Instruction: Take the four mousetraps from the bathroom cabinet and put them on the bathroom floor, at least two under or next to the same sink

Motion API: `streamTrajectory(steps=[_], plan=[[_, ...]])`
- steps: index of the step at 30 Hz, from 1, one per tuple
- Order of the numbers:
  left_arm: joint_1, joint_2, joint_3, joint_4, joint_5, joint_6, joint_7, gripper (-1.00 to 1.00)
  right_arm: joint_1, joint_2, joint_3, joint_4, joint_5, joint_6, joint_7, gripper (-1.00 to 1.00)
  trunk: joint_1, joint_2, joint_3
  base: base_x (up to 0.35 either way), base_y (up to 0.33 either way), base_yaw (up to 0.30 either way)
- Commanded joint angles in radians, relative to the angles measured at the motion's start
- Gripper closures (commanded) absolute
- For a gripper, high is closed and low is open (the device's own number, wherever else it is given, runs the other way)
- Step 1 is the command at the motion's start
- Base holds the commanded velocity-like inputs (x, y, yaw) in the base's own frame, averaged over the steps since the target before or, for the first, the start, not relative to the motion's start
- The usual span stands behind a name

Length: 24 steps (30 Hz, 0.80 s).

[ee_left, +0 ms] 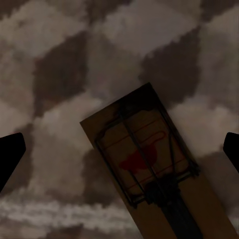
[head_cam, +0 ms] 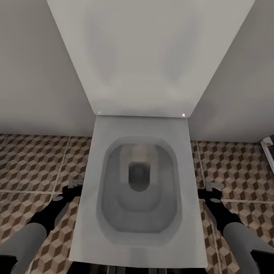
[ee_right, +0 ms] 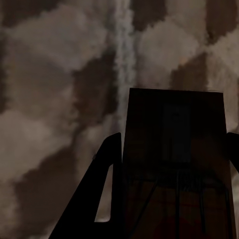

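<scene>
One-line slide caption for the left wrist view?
Open left gripper above a mousetrap on the cube-patterned bathroom floor.

The toilet (head_cam: pixel 139 190) stood at the centre of the head view, its raised lid (head_cam: pixel 148 57) at twelve o'clock against the wall (head_cam: pixel 34 76). The bathroom floor (head_cam: pixel 34 167) spread at nine and three o'clock of the bowl. The left gripper (head_cam: pixel 72 186) hung at eight o'clock beside the rim, the right gripper (head_cam: pixel 213 189) at four o'clock. In the left wrist view a mousetrap (ee_left: pixel 154 169) lay between the fingers, over the tiles. In the right wrist view another mousetrap (ee_right: pixel 174 149) sat between the fingers, a grout line (ee_right: pixel 124 55) running beyond it.
</scene>
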Motion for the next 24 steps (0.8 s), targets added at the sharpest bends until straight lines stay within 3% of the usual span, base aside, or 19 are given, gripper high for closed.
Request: streamTrajectory(steps=[1,19,24], plan=[[0.000,0.001,-0.006,0.000,0.010,0.001,0.000,-1.00,0.000,0.000,-0.006,0.002,0.010,0.000,0.000,1.00,0.000,0.000,0.000,0.000,0.000,0.000],[0.000,0.001,-0.006,0.000,0.010,0.001,0.000,-1.00,0.000,0.001,-0.007,0.028,0.008,-0.010,0.003,1.00,0.000,0.000,0.000,0.000,0.000,0.000],[0.000,0.001,-0.006,-0.001,0.010,0.001,0.000,-1.00,0.000,-0.001,-0.006,0.050,-0.026,-0.014,0.009,1.00,0.000,0.000,0.000,0.000,0.000,0.000]])
